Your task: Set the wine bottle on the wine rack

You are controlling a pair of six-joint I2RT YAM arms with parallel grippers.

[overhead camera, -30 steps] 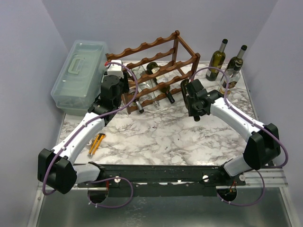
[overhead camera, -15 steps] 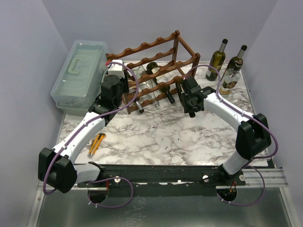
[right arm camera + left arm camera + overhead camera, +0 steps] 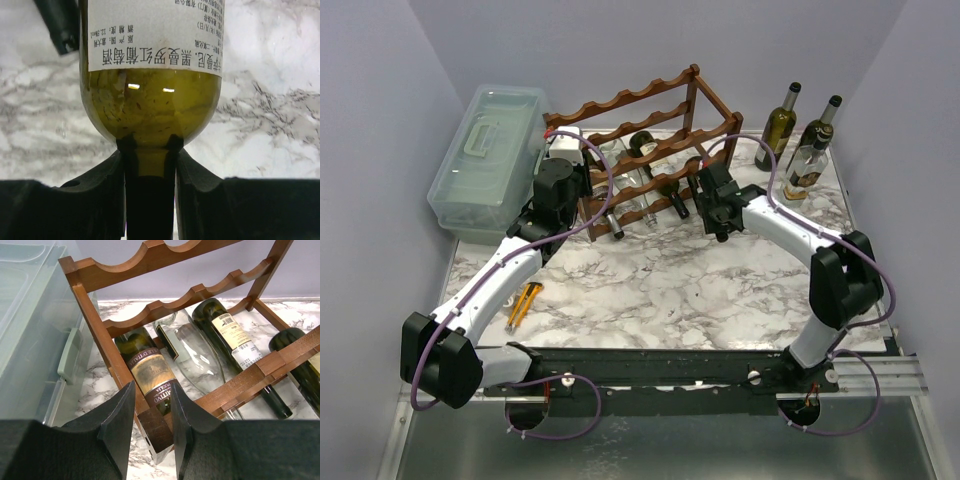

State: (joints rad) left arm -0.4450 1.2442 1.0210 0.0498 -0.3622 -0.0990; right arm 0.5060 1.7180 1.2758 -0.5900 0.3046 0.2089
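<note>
The wine bottle [image 3: 150, 100] is gripped by its neck between the closed fingers of the right gripper [image 3: 150, 165]. Its olive-green shoulder and white printed label sit just ahead of the pads, above the marble table [image 3: 260, 125]. Seen from above, this gripper is at the right end of the wine rack [image 3: 125, 269]. The bottle seems to reach in at the lowest tier, though the wrist hides most of it. Farther out to this gripper's right, three upright bottles [image 3: 780, 125] stand together. The left gripper [image 3: 152, 390] is part open in front of the rack's lower left corner post, with nothing held between its pads. Just ahead of it a labelled dark bottle [image 3: 150, 375], a clear bottle [image 3: 192, 352] and another dark bottle [image 3: 230, 340] lie in the rack. Close on its left is a pale green plastic box [image 3: 30, 330]
</note>
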